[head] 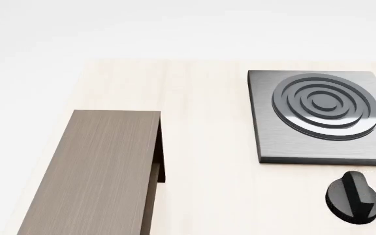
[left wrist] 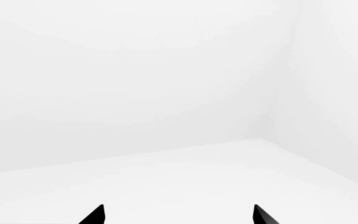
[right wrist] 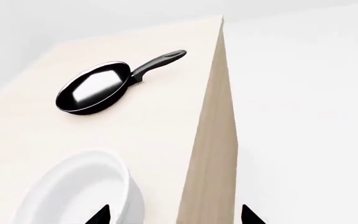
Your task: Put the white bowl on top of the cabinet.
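The white bowl (right wrist: 73,193) shows only in the right wrist view: deep, glossy, upright on the pale wooden table, close to the table's side edge. My right gripper (right wrist: 175,215) is open, its two black fingertips apart, one tip just beside the bowl's wall, nothing between them. The cabinet (head: 96,171), grey-brown wood with a flat top, lies at the left of the table in the head view, its top bare. My left gripper (left wrist: 179,214) is open and empty, facing only white floor and walls. Neither gripper shows in the head view.
A black frying pan (right wrist: 95,87) with a black handle lies on the table beyond the bowl. A grey square stove plate (head: 322,115) with ringed burner sits at the right, a black knob (head: 352,197) in front of it. The table's side face (right wrist: 213,154) drops off beside the bowl.
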### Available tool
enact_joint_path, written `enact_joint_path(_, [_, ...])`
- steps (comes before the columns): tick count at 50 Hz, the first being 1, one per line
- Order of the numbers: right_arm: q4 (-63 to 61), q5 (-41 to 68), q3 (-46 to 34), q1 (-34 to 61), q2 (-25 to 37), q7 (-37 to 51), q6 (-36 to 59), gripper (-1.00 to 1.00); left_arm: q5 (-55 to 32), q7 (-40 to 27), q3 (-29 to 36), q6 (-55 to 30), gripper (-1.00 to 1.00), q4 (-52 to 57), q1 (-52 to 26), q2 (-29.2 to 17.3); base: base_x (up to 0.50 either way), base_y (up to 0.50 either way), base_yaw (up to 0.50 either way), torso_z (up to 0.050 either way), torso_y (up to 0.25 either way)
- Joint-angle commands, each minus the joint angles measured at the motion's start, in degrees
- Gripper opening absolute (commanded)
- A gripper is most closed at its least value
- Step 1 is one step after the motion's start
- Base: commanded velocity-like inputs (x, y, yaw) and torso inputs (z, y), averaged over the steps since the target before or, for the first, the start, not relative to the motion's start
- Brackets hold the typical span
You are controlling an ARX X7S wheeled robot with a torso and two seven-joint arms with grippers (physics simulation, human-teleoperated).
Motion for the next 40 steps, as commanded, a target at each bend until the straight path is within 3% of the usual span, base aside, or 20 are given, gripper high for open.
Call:
enact_joint_path(1, [1.48,3.11,1.23,-0.28,-0.20,4.73,0.05,1.00,-0.10,-0.19,0.21,0.08,1.00,-0.17,-0.04,-0.18,0.00,0.00,0.00,0.000,0.000])
enact_joint_path(10, [1.69,8.53,-4.54,2.68,2.39,9.76,1.25,1.00,0.00,-0.37,0.47,0.10,1.00,-0.23,-0.07,-0.30,0.00,0.00,0.00,0.000,0.000])
enact_joint_path(32, [6.59,4.95,-11.09,6.80,3.87,11.13,0.51,1.00,0.14,-0.76,0.95,0.18,1.00,-0.49,-0.06,-0.63,0.00,0.00,0.00,0.000,0.000])
enact_joint_path(40, [9.90,7.27,-15.59,10.04,5.69,15.49,1.69,1.00,0.23,-0.93,1.12,0.15,1.00,-0.57,-0.08,-0.78,0.00,0.00,0.00,0.000,0.000])
